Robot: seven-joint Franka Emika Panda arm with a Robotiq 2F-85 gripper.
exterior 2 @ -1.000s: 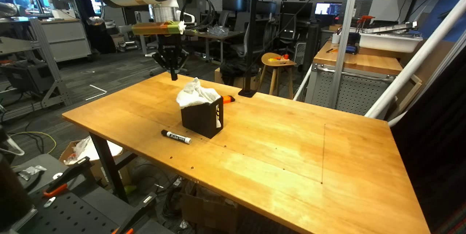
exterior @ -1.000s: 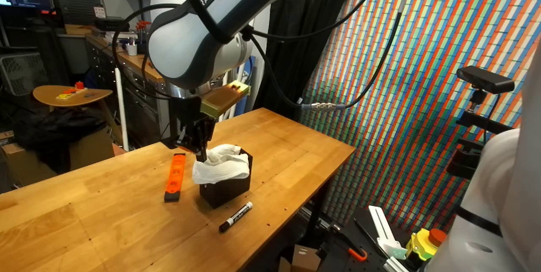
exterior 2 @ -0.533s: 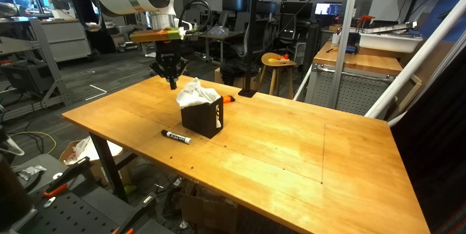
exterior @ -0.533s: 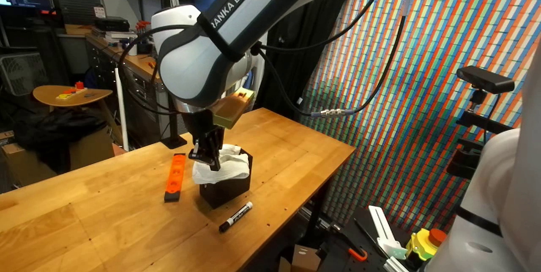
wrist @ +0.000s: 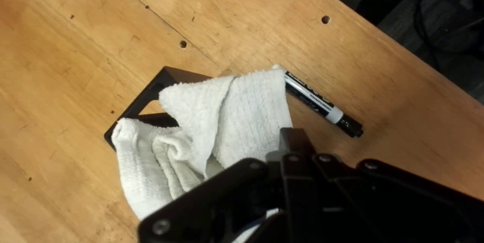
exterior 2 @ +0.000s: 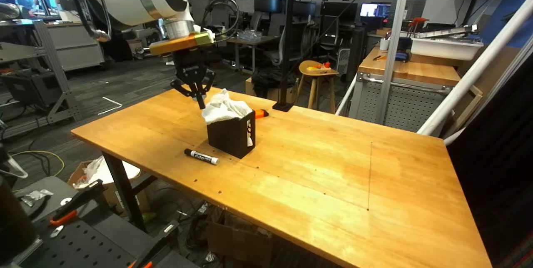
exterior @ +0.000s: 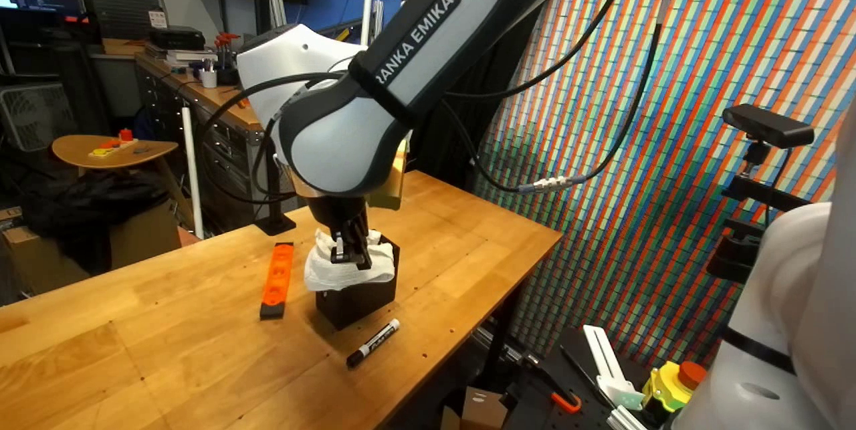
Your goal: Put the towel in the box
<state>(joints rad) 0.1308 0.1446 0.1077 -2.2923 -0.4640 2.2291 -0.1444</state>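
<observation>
Claw (exterior 2: pixel 202 104) closed (and empty), we should nudge the towel (exterior 2: pixel 226 107) inward before pressing it into the box (exterior 2: pixel 225 135).

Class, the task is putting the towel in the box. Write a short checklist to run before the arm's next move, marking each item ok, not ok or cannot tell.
1. Box upright on the table: ok.
2. Towel fully inside the box: not ok; much of it bulges out over the top.
3. Gripper shut, with no towel held: ok.
4. Gripper above the box: not ok; an exterior view shows it off to one side.
5. Gripper clear of the towel: cannot tell; no view shows a sure gap.
6. Marker apart from the box: ok.
</observation>
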